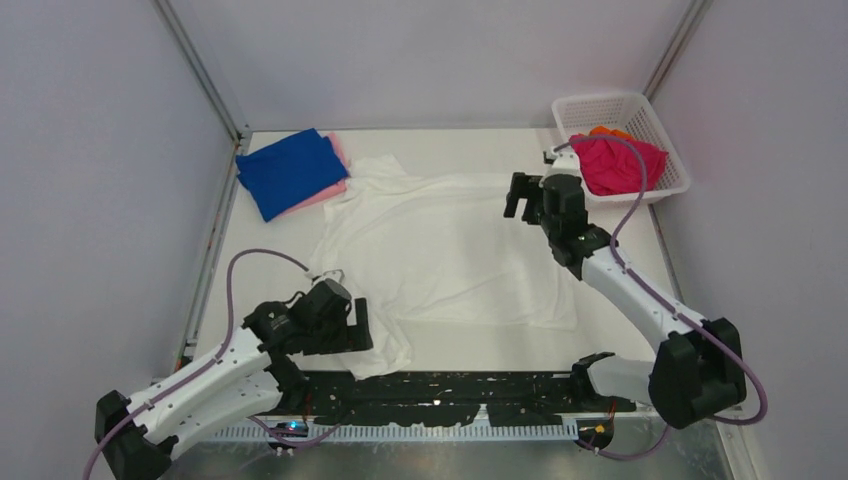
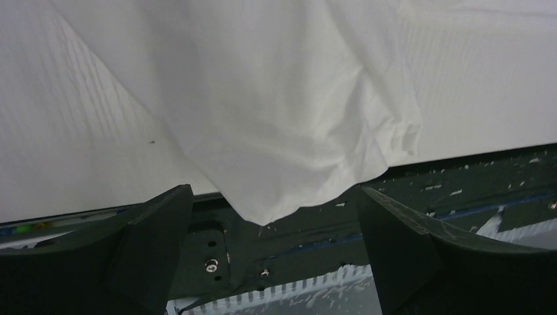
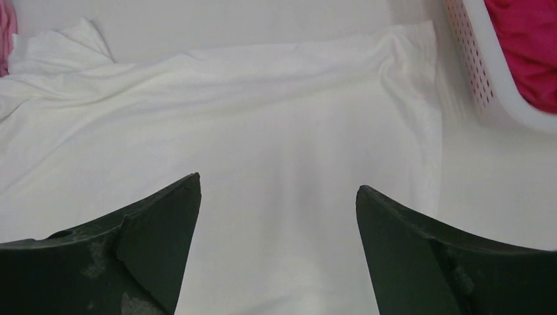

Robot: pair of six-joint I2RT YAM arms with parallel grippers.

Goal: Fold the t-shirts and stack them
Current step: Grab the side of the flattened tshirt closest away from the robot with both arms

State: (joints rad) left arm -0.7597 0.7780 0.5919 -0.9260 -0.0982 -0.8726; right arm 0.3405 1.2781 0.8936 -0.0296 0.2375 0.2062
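White t-shirt (image 1: 450, 245) flat; folded blue t-shirt (image 1: 290, 170) only in top view

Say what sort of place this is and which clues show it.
Probably a robotics test cell, not a home: a white table boxed in by plain panels and a metal post, a left arm and a right arm mounted at its near edge, a white t-shirt spread out.
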